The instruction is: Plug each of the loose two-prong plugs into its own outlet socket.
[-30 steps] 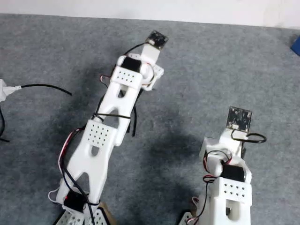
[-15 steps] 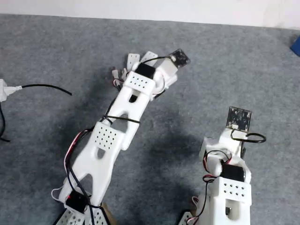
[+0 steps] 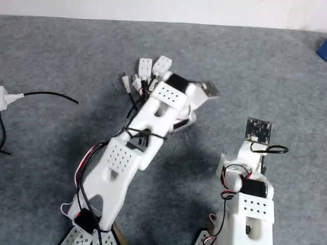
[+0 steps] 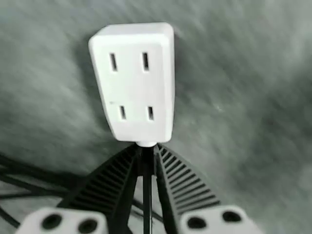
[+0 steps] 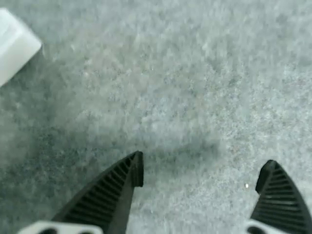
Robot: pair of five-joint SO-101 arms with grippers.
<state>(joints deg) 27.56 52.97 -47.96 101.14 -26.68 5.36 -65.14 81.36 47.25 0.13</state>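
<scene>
My left arm (image 3: 127, 153) stretches up the middle of the grey-covered counter (image 3: 61, 51). Its wrist end lies just beside a white outlet block (image 3: 145, 67) and a second outlet block (image 3: 162, 64), which sit side by side near the far edge. Next to them, on the side toward the counter's left, lie a small loose plug (image 3: 125, 81) and another small plug (image 3: 137, 82), close together; they are too small for me to make out their prongs.

My left jaws are pressed together with a black cord between them. In my left wrist view their tips meet right at the near edge of one outlet block (image 4: 134, 80), though I cannot tell which of the two it is, nor whether the tips touch it. That block faces up and shows two pairs of slots, all empty.

My right arm (image 3: 248, 199) is folded low at the near right of the counter, well apart from the blocks and plugs. My right jaws are spread wide and hold nothing, with bare grey cover beneath them. A white object (image 5: 14, 46) sits at the edge of my right wrist view; I cannot tell what it is.

At the counter's far left edge lies a white corded plug (image 3: 4, 97) with a black cable (image 3: 48, 94) trailing from it
</scene>
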